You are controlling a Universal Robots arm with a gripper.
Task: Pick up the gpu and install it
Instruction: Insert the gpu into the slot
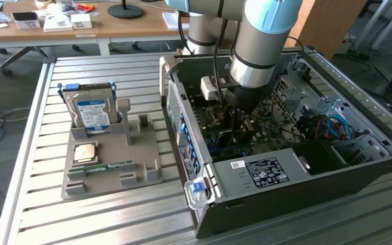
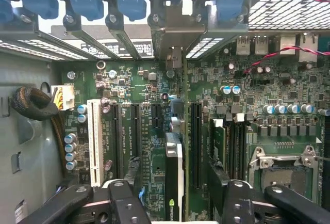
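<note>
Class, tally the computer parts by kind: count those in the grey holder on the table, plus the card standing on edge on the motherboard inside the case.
hard drive: 1
square processor chip: 1
memory stick: 1
gpu: 1
Total: 4

The arm (image 1: 261, 46) points downward, its hand (image 2: 175, 198) spread open.
</note>
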